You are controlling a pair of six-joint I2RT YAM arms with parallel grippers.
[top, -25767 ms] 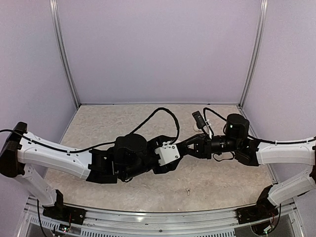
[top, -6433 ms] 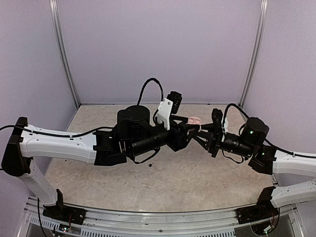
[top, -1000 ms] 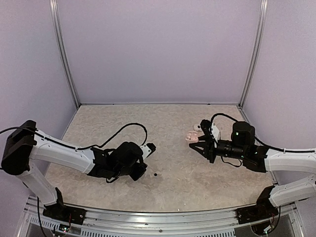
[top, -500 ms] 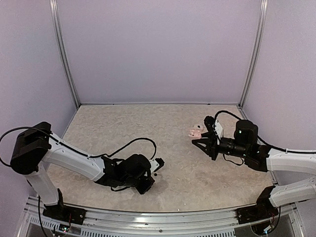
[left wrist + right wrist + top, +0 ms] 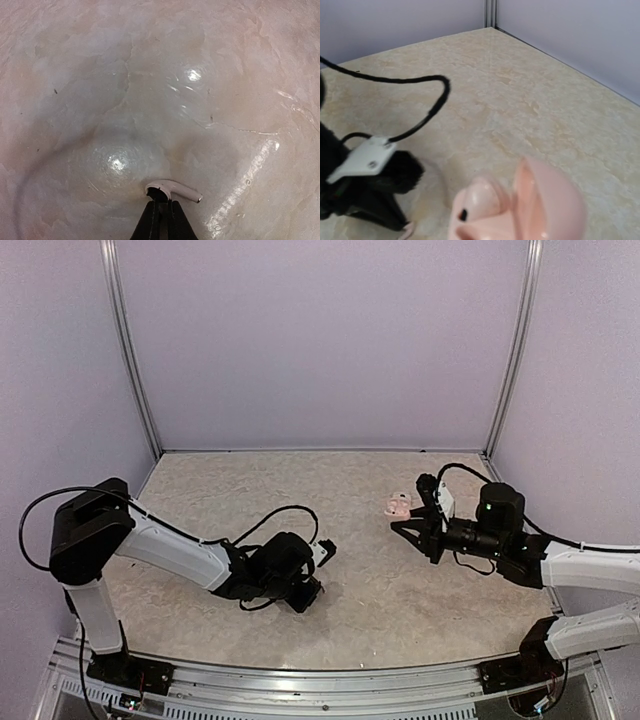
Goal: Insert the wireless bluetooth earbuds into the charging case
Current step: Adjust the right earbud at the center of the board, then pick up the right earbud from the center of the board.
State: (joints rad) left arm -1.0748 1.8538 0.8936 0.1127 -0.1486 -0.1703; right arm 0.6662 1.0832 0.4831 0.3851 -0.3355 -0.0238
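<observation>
A small white earbud [image 5: 176, 190] lies on the marble table, stem pointing right. My left gripper [image 5: 161, 199] is shut on its bulb end, tips down on the surface; in the top view that gripper [image 5: 309, 593] is low at the near centre. My right gripper [image 5: 406, 513] holds the pink charging case [image 5: 398, 506] above the table at right. In the right wrist view the case [image 5: 520, 207] is open, lid [image 5: 555, 197] raised, and a pale earbud [image 5: 479, 198] with a dark spot sits in its base. The right fingers are hidden below the frame.
The left arm's black cable [image 5: 283, 513] loops over the table behind its wrist, and shows as a black cable [image 5: 415, 127] in the right wrist view. Lilac walls with metal posts [image 5: 130, 360] enclose the table. A metal rail [image 5: 320, 680] runs along the near edge.
The left arm swung toward the near centre and dropped to the table, and its jaws closed on the earbud. The right gripper drifted slightly right with the case.
</observation>
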